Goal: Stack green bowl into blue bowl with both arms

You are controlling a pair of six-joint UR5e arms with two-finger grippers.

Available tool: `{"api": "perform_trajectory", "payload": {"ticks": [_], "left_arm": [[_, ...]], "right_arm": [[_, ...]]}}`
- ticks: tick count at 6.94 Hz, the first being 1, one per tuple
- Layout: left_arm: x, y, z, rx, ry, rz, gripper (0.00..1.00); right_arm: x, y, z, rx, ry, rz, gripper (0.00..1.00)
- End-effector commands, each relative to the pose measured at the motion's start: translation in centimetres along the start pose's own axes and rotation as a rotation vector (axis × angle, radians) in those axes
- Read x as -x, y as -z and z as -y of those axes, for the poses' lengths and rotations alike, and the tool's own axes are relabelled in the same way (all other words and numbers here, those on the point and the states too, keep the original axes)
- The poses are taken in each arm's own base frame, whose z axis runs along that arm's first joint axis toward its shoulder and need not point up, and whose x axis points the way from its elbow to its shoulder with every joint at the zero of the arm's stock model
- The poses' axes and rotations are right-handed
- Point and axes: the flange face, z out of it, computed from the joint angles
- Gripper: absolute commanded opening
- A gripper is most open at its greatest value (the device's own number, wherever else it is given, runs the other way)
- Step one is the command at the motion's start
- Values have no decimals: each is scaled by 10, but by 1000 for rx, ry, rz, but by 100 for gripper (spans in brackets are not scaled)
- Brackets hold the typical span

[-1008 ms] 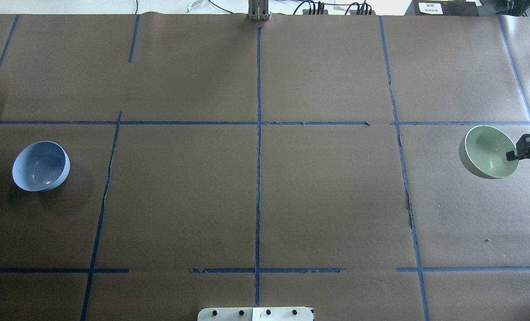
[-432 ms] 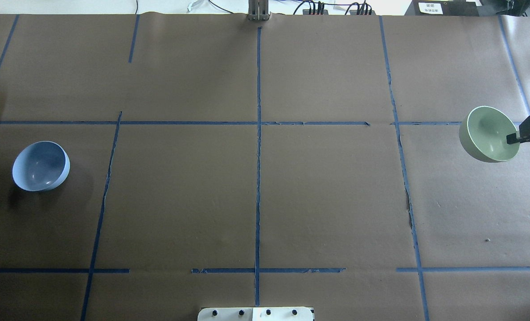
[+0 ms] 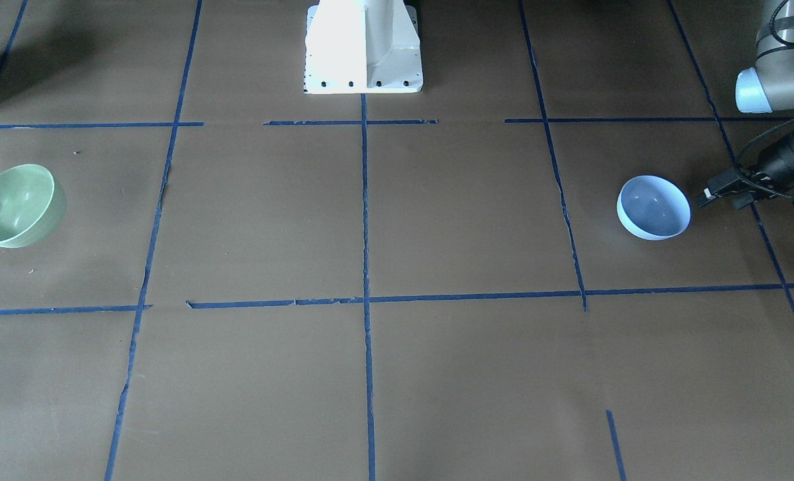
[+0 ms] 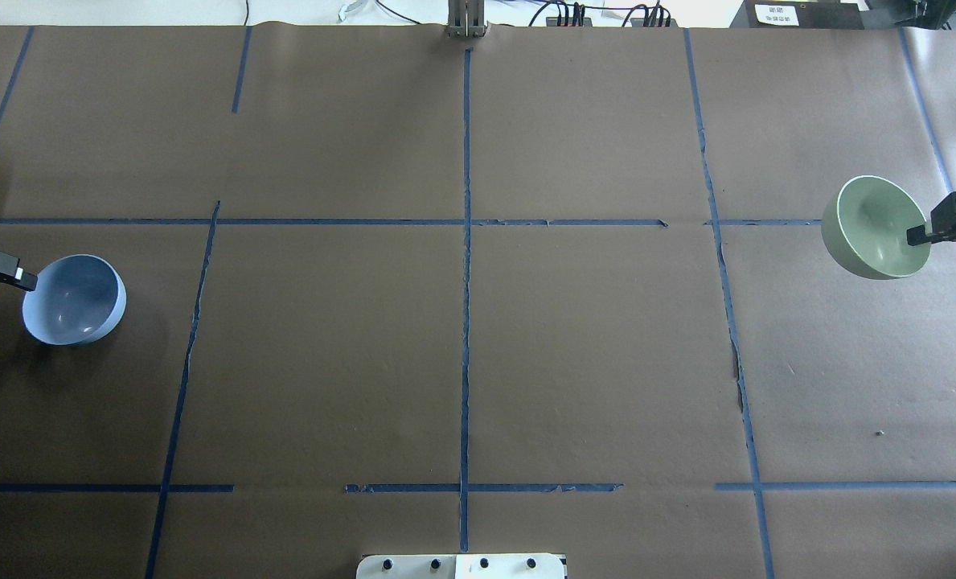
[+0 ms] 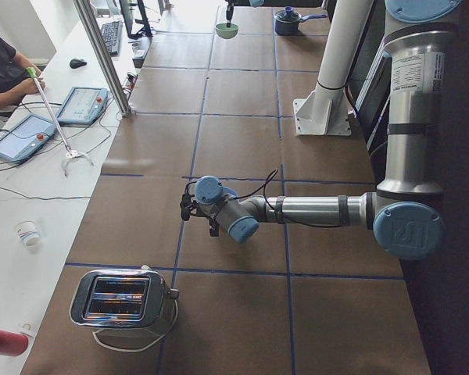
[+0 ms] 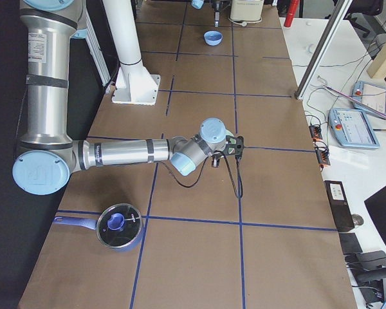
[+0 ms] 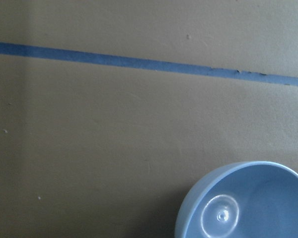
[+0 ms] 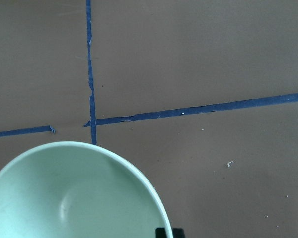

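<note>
The pale green bowl (image 4: 871,227) hangs tilted above the table at the far right. My right gripper (image 4: 921,234) is shut on its right rim. The bowl also shows in the front view (image 3: 16,207) and fills the lower left of the right wrist view (image 8: 74,193). The pale blue bowl (image 4: 74,299) stands on the table at the far left, and in the front view (image 3: 654,207). My left gripper (image 4: 21,278) is just left of its rim, apart from it. It is wide open. The left wrist view shows the blue bowl (image 7: 248,203) at the lower right.
The white pedestal base (image 3: 363,47) stands at the robot's edge of the table. A lidded blue pot (image 6: 119,225) sits near the right end. A toaster (image 5: 117,297) sits near the left end. Blue tape lines cross the brown table cover (image 4: 461,338).
My right gripper has lifted the green bowl and carried it toward the far side of the table. My left gripper has come in from the left edge up to the blue bowl's rim.
</note>
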Motion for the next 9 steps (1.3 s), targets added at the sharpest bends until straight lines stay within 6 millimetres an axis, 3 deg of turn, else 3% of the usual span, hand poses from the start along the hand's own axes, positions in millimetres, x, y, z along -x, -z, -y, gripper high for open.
{"api": "perform_trajectory", "payload": {"ticks": [1,2,3,5,6,7,8,9], "left_arm": [[-14,-22,-8,42,-32,2,83],[-13,-23,-8,43,-31,6,74],[-13,-25,-8,48,-28,8,59],[-19,-25,-4,46,-29,7,13],[-27,-24,-1,44,-3,-3,1],[-51,-18,9,36,95,-32,0],[-95,-6,22,17,146,-76,0],[-158,-22,24,52,184,-114,0]], "right_arm": [[6,1,3,-3,10,9,0],[6,2,3,-5,9,9,0],[6,2,4,-6,10,8,0],[7,2,4,-5,4,9,0],[10,3,6,-7,8,12,0],[10,3,6,-8,4,13,0],[13,3,8,-10,8,15,0],[18,4,10,-8,11,23,0]]}}
